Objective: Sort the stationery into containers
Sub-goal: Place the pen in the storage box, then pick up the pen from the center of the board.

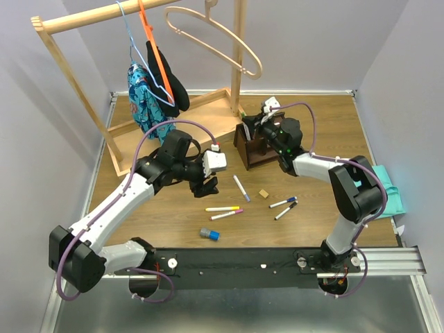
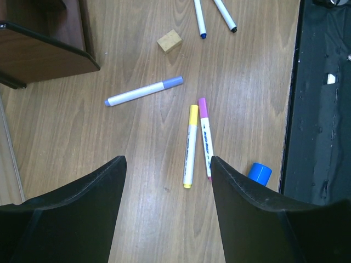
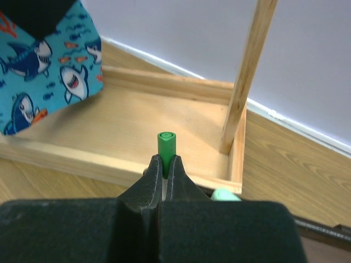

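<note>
Nearest to me, just beyond the black rail [image 1: 236, 258] that carries both arms, a short grey-blue cylinder [image 1: 209, 234] lies on the wooden table [image 1: 326, 139]. A little further in, a yellow-capped marker [image 1: 222, 208] and a pink-capped marker [image 1: 227, 215] lie side by side, very close to each other. To their right, a blue-capped marker [image 1: 283, 202] and a black-capped marker [image 1: 285, 211] also lie as a pair, and just behind them sits a small tan cube [image 1: 263, 193]. A lilac-capped marker [image 1: 241, 188] lies alone between the cube and the left jaws. The left jaws hang above the table, spread wide and holding nothing; in the left wrist view the yellow and pink markers show in the gap between them. Further back stands the dark brown organiser [image 1: 253, 149], and the right arm [image 1: 305, 163] reaches over it. The right jaws are pressed together on a green-capped marker [image 3: 166, 143], whose cap sticks out past the tips. Behind everything stands a pale wooden clothes rack [image 1: 90, 17] with a shark-print cloth [image 1: 139, 94] hanging on it.
</note>
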### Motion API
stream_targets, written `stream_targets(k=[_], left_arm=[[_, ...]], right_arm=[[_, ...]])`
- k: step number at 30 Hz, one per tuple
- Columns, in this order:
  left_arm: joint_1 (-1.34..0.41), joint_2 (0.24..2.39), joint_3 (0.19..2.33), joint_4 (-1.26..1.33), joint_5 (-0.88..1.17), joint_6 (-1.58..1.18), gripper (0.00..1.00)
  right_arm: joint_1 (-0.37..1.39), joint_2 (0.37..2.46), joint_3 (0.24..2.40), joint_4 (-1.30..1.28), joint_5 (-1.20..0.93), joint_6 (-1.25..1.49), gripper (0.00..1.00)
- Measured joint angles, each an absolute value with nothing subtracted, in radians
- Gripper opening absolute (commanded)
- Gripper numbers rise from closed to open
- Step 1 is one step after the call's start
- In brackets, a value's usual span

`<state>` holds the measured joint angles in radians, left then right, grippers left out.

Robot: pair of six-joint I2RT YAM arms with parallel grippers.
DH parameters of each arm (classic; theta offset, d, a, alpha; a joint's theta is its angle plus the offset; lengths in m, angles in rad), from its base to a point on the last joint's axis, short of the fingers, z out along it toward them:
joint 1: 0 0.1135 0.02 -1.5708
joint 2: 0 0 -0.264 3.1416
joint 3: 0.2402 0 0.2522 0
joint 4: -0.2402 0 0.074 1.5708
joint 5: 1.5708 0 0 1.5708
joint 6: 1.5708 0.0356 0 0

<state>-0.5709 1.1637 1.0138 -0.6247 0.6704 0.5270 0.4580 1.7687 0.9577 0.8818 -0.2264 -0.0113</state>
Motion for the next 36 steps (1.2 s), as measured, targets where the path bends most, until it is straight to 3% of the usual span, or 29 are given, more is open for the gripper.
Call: stream_targets(k=[4, 5, 7, 8, 11, 24, 31, 36], left_arm=[[-0.571, 1.156, 1.006, -0.617, 0.67, 0.523, 0.72], [-0.571, 1.153, 1.005, -0.615, 0.67, 0.523, 0.72], [-0.571, 1.147, 1.001, -0.613, 0.67, 0.523, 0.72], [-0.571, 1.142, 0.997, -0.61, 0.67, 0.523, 0.72], [-0.571, 1.135, 0.988, -0.606, 0.669, 0.524, 0.74], [-0.572, 1.185, 1.017, -0.615, 0.661, 0.58, 0.71], [-0.607, 1.282, 1.045, -0.644, 0.604, 0.623, 0.58], [-0.69, 1.385, 1.055, -0.662, 0.485, 0.632, 0.55]], right_arm=[[0.458, 1.768, 0.928, 0.87, -0.226, -0.036, 0.04], [0.458, 1.768, 0.925, 0.866, -0.226, -0.041, 0.15], [0.458, 1.765, 0.92, 0.863, -0.226, -0.049, 0.28], [0.458, 1.761, 0.917, 0.862, -0.226, -0.052, 0.41], [0.458, 1.745, 0.913, 0.844, -0.226, -0.071, 0.5], [0.458, 1.468, 1.013, 0.555, -0.206, -0.116, 0.54], [0.458, 1.193, 1.028, 0.166, -0.245, -0.159, 0.54], [0.458, 1.092, 1.024, -0.116, -0.257, -0.173, 0.54]])
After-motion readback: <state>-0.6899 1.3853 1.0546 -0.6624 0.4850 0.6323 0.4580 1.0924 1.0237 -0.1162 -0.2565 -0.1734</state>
